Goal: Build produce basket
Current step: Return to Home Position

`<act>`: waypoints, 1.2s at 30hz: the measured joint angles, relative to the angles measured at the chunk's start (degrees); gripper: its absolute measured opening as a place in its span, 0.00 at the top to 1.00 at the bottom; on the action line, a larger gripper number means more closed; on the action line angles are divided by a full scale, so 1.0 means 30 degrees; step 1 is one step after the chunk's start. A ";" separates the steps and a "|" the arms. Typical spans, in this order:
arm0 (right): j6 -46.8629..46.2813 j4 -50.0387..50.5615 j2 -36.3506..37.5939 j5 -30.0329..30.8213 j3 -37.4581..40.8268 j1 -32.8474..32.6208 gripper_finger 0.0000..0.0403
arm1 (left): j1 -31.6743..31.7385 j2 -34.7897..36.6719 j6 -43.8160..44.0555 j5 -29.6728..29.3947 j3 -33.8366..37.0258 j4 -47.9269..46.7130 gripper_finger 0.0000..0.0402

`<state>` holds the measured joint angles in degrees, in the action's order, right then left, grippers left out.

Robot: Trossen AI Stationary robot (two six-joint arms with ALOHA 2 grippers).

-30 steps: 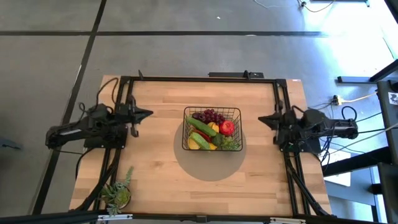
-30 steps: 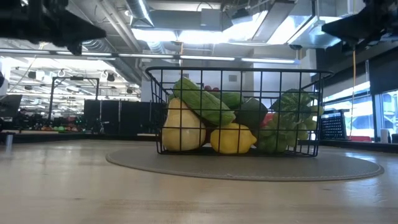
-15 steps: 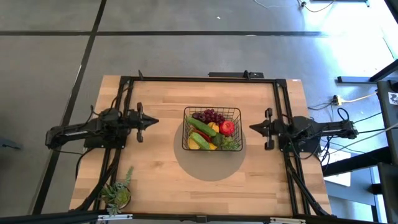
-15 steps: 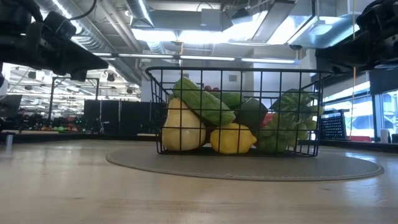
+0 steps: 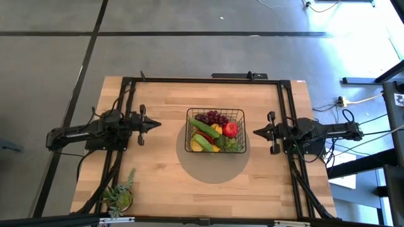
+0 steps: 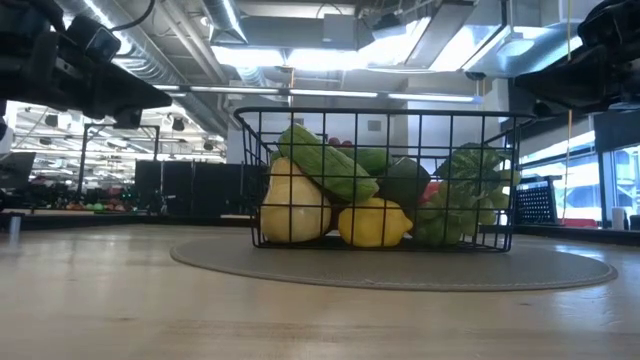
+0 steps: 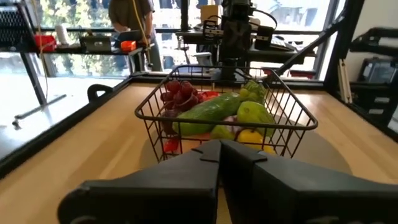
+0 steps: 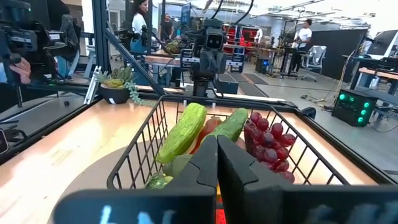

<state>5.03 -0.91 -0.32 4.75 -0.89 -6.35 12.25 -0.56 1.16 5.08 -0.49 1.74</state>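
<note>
From above, the black wire-mesh rectangular basket [image 5: 215, 111], heaped with toy fruits and vegetables [image 5: 205, 126], sits on a grey round mat [image 5: 196, 167] between the left gripper [image 5: 154, 123] and right gripper [image 5: 256, 131]. Low view: basket upright. Wrist views: both grippers closed tight, empty.

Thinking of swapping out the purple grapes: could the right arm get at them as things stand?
Probably yes. The grapes lie uncovered on top, at one end of the open-topped basket, and the right tool, shut, points at the basket with nothing between; it would need to open first.
</note>
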 joint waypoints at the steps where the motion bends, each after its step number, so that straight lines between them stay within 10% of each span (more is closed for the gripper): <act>1: -0.0006 0.0000 0.0000 0.0000 0.0000 0.0000 1.00 | 0.0000 0.0000 0.0303 0.0001 0.0000 0.0000 1.00; 36: -0.0015 0.0007 0.0000 0.0036 -0.0007 0.0007 1.00 | 0.0000 0.0000 -0.0103 -0.0035 0.0007 -0.0051 1.00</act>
<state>4.99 -0.89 -0.32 4.86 -0.91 -6.33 12.25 -0.56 0.85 4.97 -0.47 1.58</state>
